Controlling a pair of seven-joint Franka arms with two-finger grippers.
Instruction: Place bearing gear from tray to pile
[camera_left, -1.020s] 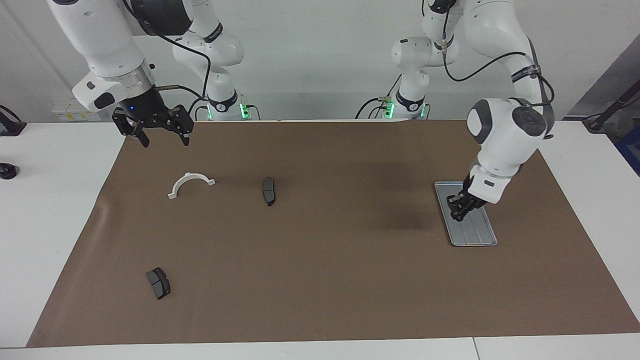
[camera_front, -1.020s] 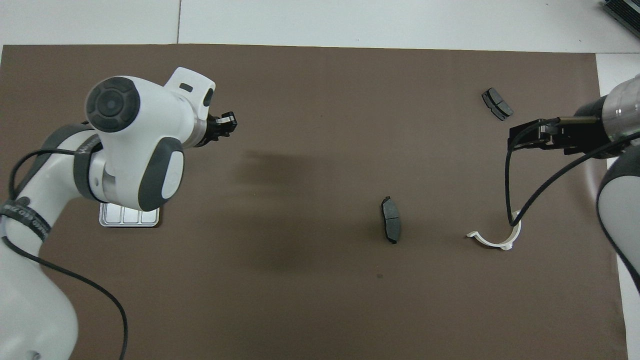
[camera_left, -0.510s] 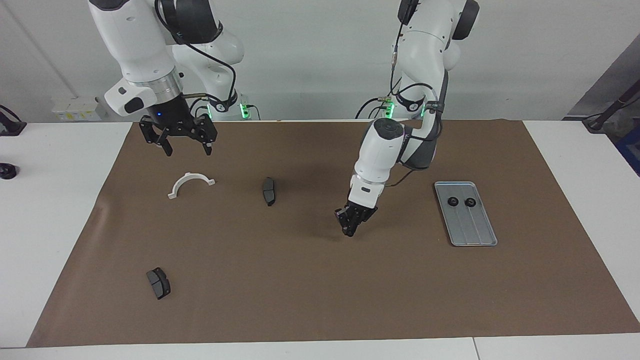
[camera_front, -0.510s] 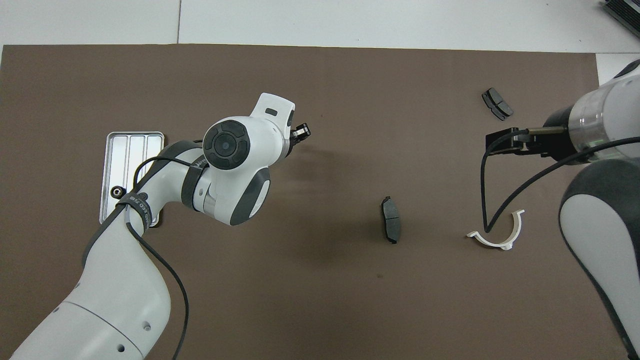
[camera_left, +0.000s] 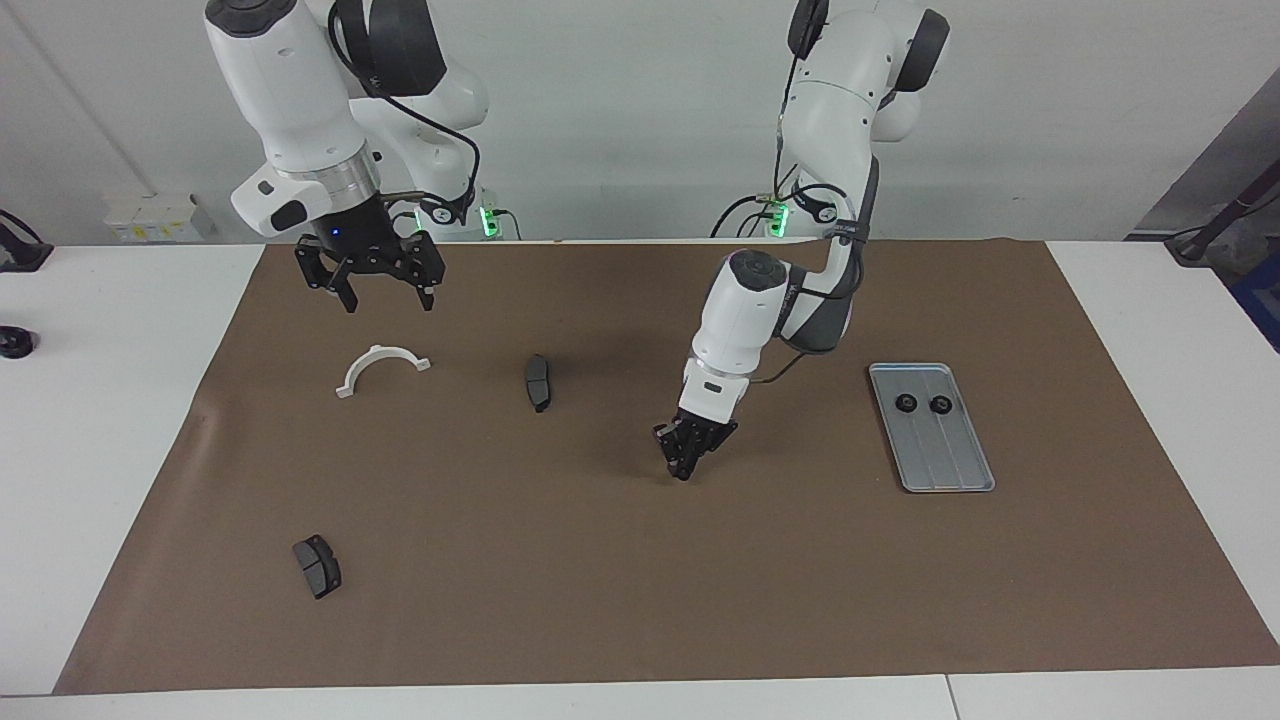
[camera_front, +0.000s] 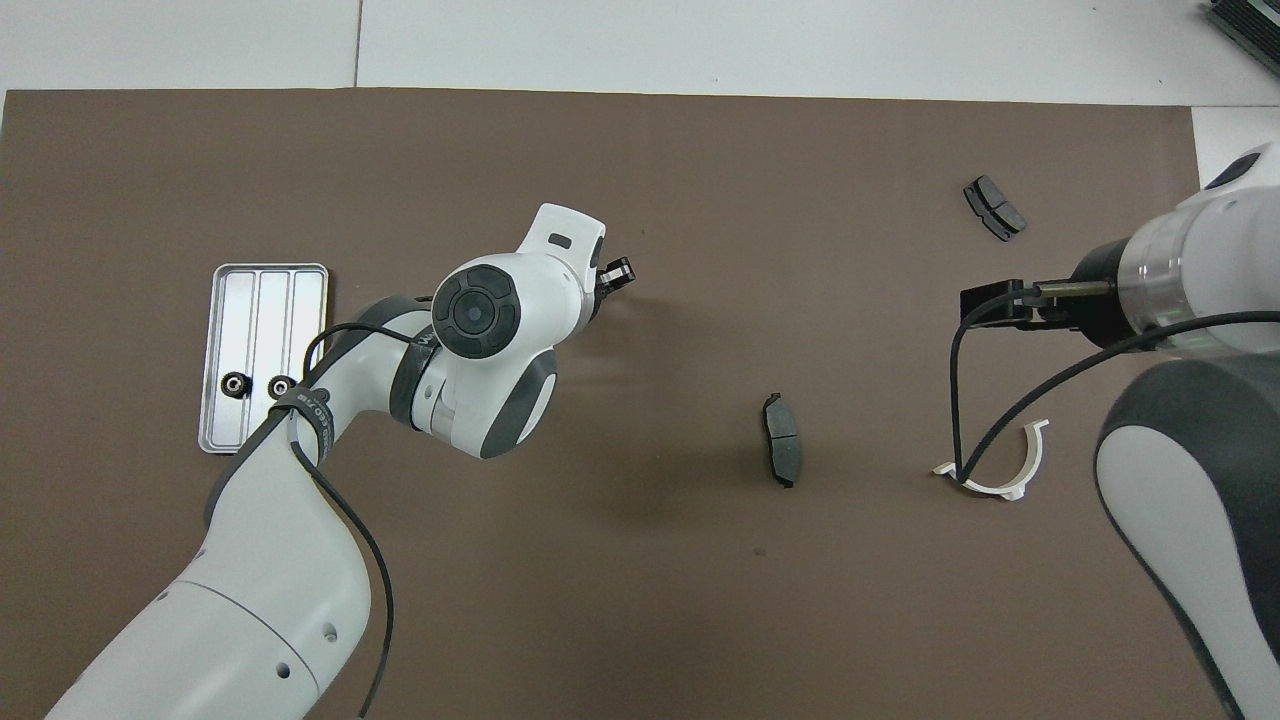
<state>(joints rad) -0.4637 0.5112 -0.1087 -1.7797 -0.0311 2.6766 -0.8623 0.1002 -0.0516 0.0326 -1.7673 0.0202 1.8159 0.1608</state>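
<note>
Brown mat: work surface.
Tray: toward the left arm's end, two bearing gears lying in it, awaiting transfer.
Left gripper: low over mid-mat, well clear of tray; grip and any load indiscernible.
Right gripper: spread, empty, waiting above the white half-ring.

A second ago the left gripper was up near the flat silver-grey ridged metal tray; now it hangs low over the brown mat near the table's middle, possibly gripping something small. The right gripper has shifted toward the white half-ring bracket.
</note>
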